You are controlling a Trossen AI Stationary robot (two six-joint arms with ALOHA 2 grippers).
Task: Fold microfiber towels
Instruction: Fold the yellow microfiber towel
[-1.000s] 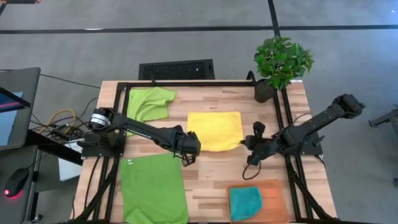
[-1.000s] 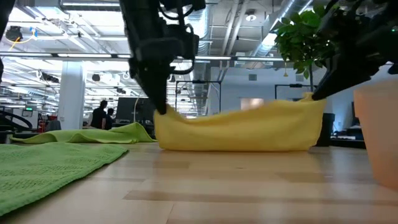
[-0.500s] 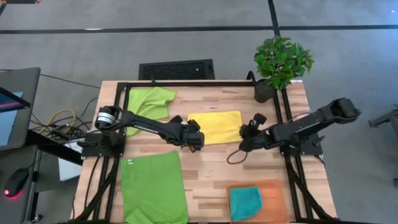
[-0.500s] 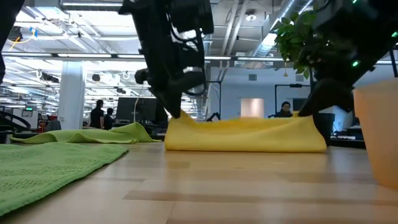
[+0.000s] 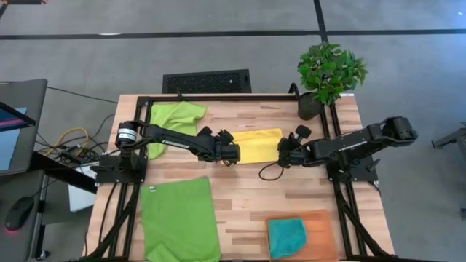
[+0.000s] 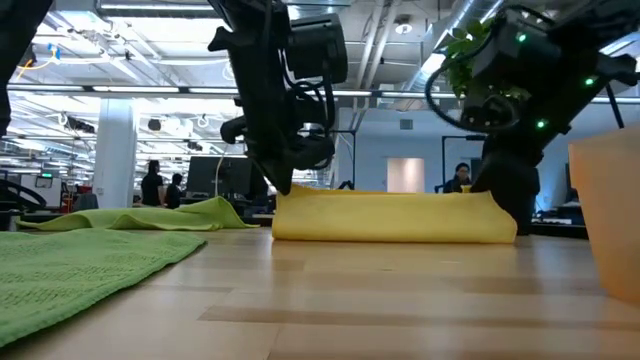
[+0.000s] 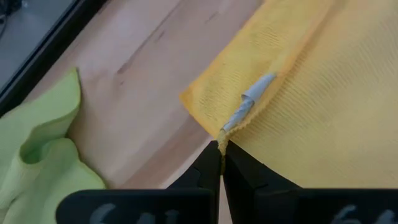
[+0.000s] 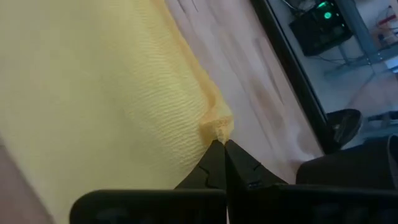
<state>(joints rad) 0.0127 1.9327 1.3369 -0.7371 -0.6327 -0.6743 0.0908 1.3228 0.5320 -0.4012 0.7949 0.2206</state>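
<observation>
The yellow towel (image 5: 256, 144) lies doubled over at the table's middle; it also shows in the low view (image 6: 395, 217). My left gripper (image 5: 236, 153) is shut on its left corner and my right gripper (image 5: 280, 155) is shut on its right corner, both low over the table. One lime green towel (image 5: 175, 118) lies crumpled at the far left. Another lime green towel (image 5: 179, 218) lies flat at the near left. The teal towel (image 5: 287, 237) lies folded in the orange bin (image 5: 322, 220). My left gripper pinches a corner of the yellow towel (image 7: 217, 134) between its two fingers, beside a small grey tag (image 7: 252, 99). The fingers slant down from the table's left. The corner sits just above the towel's lower layer, which lies on the table. My right gripper pinches the towel's right corner (image 8: 216, 129) between its two fingers. The fingers slant down from the table's right. The cloth beyond the corner lies slack over the lower layer on the table.
A potted plant (image 5: 329, 73) stands at the far right corner. A black frame (image 5: 218, 97) runs along the table's far edge and sides. Bare wood lies between the yellow towel and the near edge. People show in the room behind, in the low view.
Both grippers have gone toward the table's far edge and down, carrying the yellow towel's near edge over its far part. The towel has folded over from a raised, open sheet into a narrower, low band; its far edge has stayed in place.
</observation>
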